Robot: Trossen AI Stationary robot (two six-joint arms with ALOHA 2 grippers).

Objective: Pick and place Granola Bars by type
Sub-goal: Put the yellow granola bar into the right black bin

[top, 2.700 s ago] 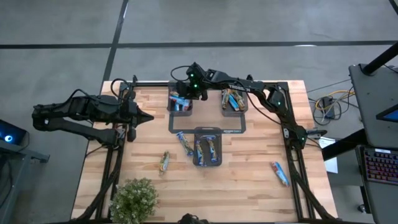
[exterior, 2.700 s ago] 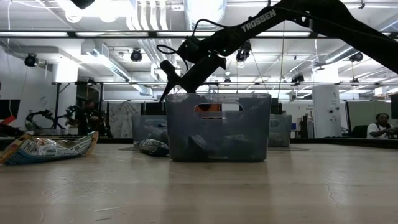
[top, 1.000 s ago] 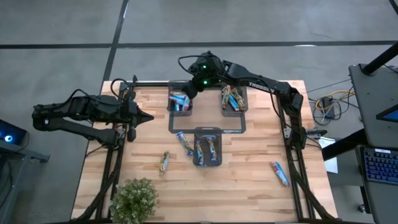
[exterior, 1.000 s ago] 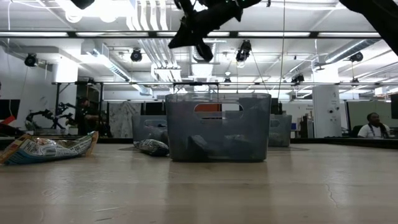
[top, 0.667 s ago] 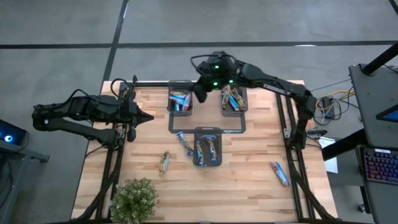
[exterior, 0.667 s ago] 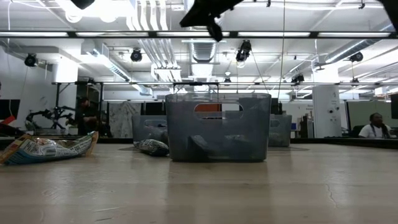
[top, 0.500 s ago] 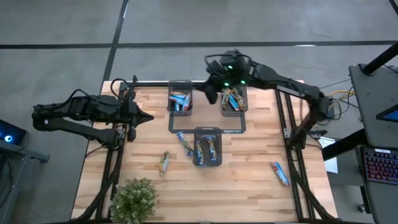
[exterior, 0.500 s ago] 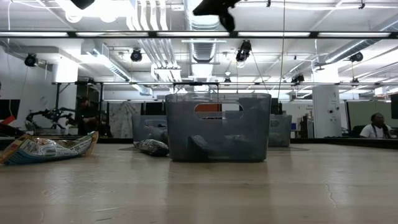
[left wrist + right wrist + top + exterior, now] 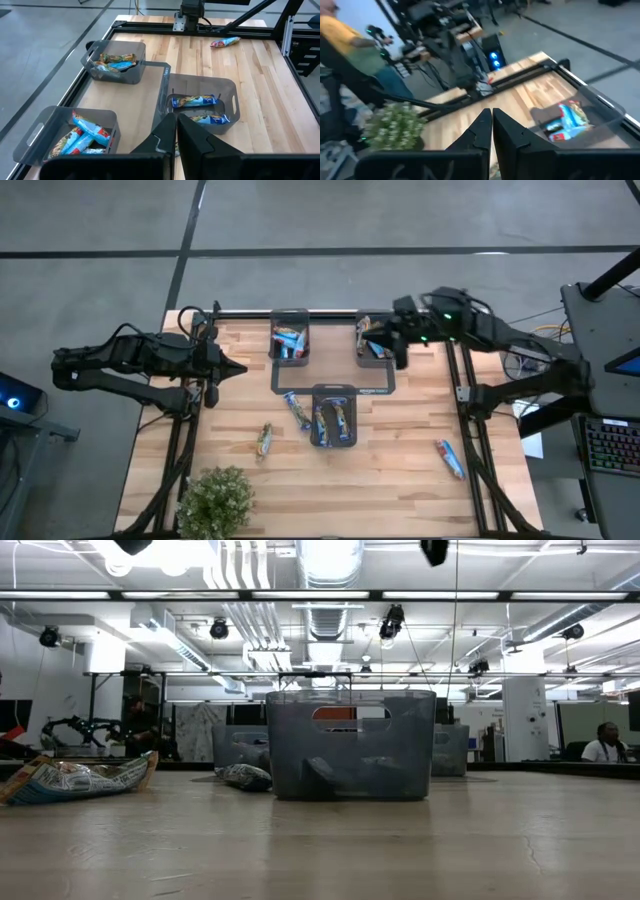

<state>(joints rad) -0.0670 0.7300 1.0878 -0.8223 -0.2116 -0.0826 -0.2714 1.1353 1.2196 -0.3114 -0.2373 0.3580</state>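
Bars (image 9: 449, 458) lie loose on the table (image 9: 400, 480): one near its right edge, two mid-table beside the near tray (image 9: 333, 420). Right gripper (image 9: 401, 352), fingers together and empty, hangs over the far-right tray (image 9: 375, 340); left gripper (image 9: 238, 368), also closed, waits at the left edge. Risk: a reach with closed jaws could shove a bar off the edge.

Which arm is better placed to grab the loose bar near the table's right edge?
Right. Its shut hand hangs by the right rear tray, on the same side as that bar; the left hand waits across the table.

Right claw (image 9: 435, 550) cut off above
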